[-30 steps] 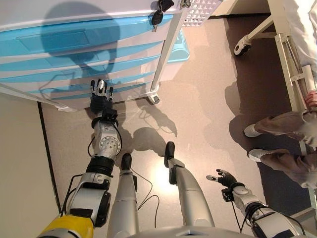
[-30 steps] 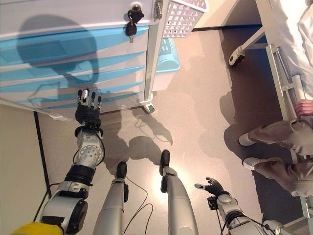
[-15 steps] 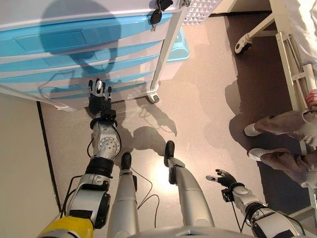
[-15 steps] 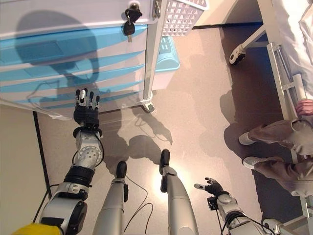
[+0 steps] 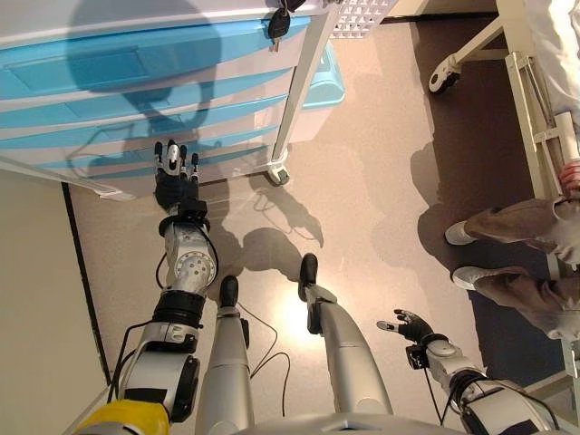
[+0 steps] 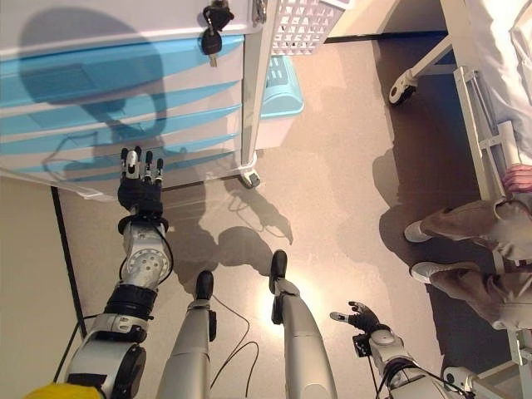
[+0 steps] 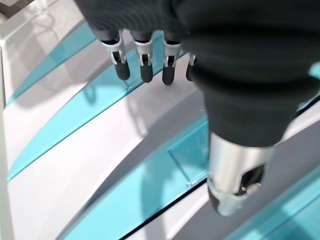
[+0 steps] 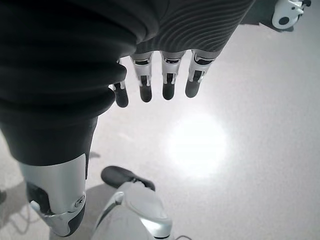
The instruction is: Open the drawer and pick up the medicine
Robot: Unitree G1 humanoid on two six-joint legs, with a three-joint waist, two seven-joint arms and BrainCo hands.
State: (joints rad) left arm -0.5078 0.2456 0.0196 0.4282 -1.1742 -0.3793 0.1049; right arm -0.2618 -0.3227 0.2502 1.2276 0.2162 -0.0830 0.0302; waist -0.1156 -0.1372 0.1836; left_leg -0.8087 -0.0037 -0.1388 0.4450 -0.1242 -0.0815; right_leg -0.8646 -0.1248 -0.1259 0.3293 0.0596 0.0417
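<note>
A white cart with several light-blue drawers (image 5: 136, 82) stands ahead of me, all of them closed. No medicine shows in any view. My left hand (image 5: 172, 177) reaches toward the lower drawers, its fingers straight and just short of the blue fronts (image 7: 150, 165). In the left wrist view the fingertips (image 7: 145, 72) hover over a blue drawer strip without gripping it. My right hand (image 5: 410, 324) hangs low at my right side with fingers relaxed and empty, above bare floor in the right wrist view (image 8: 165, 85).
A bunch of keys (image 5: 276, 20) hangs from the lock at the cart's top right. A white mesh basket (image 6: 303, 21) and a blue bin (image 5: 324, 83) hang beside the cart. A person's legs and shoes (image 5: 471, 272) and a bed frame (image 5: 535, 100) are on the right.
My left hand has moved a little to the left. The whole picture has shifted slightly, so the camera moved. My right hand is unchanged.
</note>
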